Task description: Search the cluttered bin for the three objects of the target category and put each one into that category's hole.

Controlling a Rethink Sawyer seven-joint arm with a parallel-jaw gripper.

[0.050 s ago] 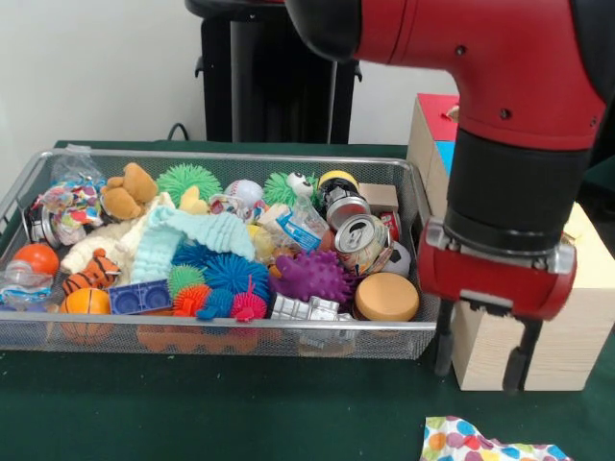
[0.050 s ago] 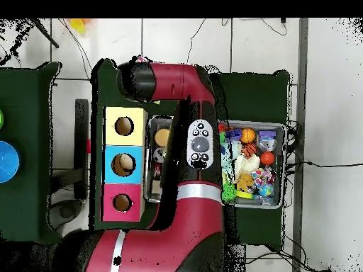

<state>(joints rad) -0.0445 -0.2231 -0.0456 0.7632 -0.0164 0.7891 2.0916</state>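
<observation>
From the front, the gripper (image 1: 480,367) hangs just outside the wire-mesh bin (image 1: 192,338), in front of a pale wooden box (image 1: 586,317). Its two dark jaws point down, spread apart, with nothing between them. Beside the jaws, inside the mesh wall, lies a smooth tan disc (image 1: 386,296); next to that sit a dented metal can (image 1: 361,240) and a knobbly purple ball (image 1: 313,275). Further from the jaws are spiky rubber balls in blue, green and pink (image 1: 226,279), a soft mint-green cloth (image 1: 192,235), a brown plush bear (image 1: 130,190), a striped plush tiger (image 1: 91,274), and smooth orange balls (image 1: 36,257). A spotted cloth (image 1: 485,444) lies on the green bench (image 1: 192,413) below the jaws.

From overhead, the red arm (image 2: 191,142) covers the middle of the bin (image 2: 278,129), and the jaws are hidden. Beside the bin stands the box with three round holes, its panels yellow (image 2: 124,126), blue (image 2: 124,164) and pink (image 2: 122,202). Which objects belong to the target category cannot be told.
</observation>
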